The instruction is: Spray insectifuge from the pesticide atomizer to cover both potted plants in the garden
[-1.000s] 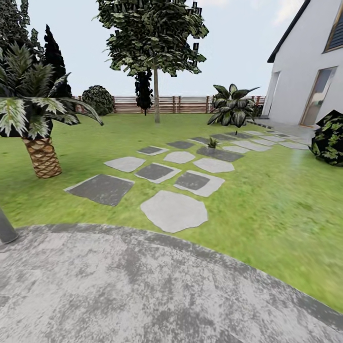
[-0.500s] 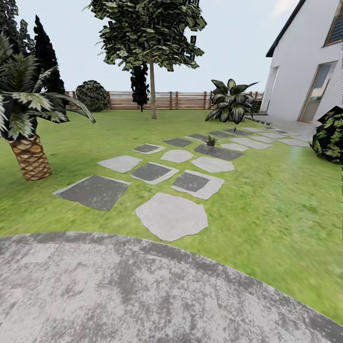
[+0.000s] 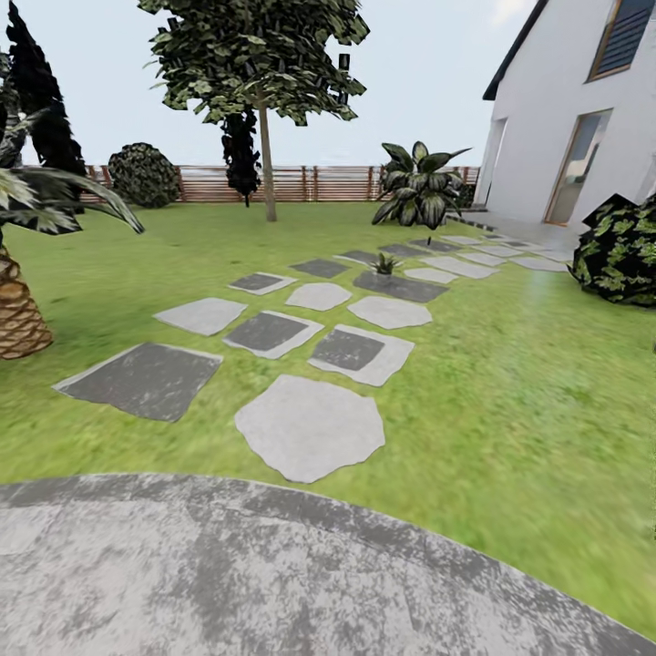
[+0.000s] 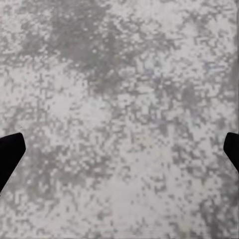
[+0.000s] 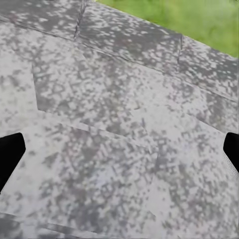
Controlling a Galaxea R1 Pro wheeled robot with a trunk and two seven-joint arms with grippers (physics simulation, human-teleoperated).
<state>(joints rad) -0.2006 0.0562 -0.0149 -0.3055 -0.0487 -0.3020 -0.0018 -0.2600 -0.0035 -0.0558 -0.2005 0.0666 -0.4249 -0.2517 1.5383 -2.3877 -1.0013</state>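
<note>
cam panned right vs prior, palm (image 3: 18,273) now cut at left edge | potted plant (image 3: 385,265) on stepping stones (image 3: 310,426), mid-lawn | left gripper (image 4: 119,154) & right gripper (image 5: 119,154) spread wide over patio (image 3: 228,583), nothing held

Head view bright, flat daylight under a pale sky (image 3: 428,82), no clear sun direction. No cast shadows under the tree (image 3: 260,82) or on the stepping stones (image 3: 310,426). Lawn (image 3: 510,383) smeared and soft toward the right edge, slight sheen there. Patio (image 3: 228,574) texture blurry up close. Wide-angle stretch at the edges; house wall (image 3: 556,109) leans. Both wrist views evenly lit, coarse pixelated paving, no glare.
</note>
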